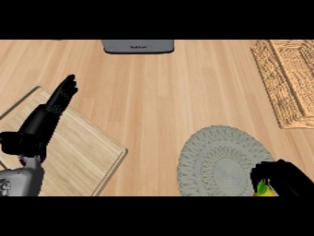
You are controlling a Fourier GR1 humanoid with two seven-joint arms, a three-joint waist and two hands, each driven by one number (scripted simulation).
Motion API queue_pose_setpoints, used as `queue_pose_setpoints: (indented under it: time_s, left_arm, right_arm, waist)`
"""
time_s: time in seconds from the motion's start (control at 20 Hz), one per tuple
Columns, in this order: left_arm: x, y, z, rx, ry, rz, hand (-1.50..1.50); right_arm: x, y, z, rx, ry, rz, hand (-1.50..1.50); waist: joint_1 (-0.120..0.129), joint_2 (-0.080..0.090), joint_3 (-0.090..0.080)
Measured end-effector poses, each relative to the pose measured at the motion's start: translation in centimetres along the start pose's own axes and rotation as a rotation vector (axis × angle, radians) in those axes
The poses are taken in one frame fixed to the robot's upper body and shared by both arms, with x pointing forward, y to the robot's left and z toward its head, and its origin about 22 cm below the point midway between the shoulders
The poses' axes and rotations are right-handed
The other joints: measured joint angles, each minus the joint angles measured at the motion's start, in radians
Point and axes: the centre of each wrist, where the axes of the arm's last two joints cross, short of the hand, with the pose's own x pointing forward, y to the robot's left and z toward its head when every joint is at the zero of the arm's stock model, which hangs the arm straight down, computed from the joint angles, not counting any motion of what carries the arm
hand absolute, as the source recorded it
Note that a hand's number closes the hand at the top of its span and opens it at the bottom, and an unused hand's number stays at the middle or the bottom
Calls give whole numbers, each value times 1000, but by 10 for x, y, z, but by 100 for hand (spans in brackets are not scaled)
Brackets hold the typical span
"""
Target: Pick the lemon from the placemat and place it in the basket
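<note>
A round grey woven placemat (217, 159) lies at the lower right of the counter. My right hand (288, 179) sits at its lower right edge, fingers curled round the yellow lemon (263, 189), of which only a small patch shows under the hand. The wicker basket (292, 80) stands at the far right, well beyond the hand. My left hand (50, 113) rests open at the left, fingers straight and pointing away, above a wooden board.
A light wooden cutting board (78, 152) lies at the lower left under my left forearm. A grey appliance (138, 46) sits at the counter's far edge, top centre. Bare wood counter lies between placemat and basket.
</note>
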Motion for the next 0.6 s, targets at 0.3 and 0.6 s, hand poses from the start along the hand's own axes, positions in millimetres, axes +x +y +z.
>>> queue_pose_setpoints:
  time_s: [0.3,0.6]
  left_arm:
    - [2,1,3,8,-5,5,0]
    - [5,9,4,15,-7,-1,0]
  right_arm:
    - [16,-25,22,-167,-123,-286,150]
    - [29,-76,65,-357,-204,-457,150]
  waist:
    - [-11,-3,0]
    - [-18,-3,0]
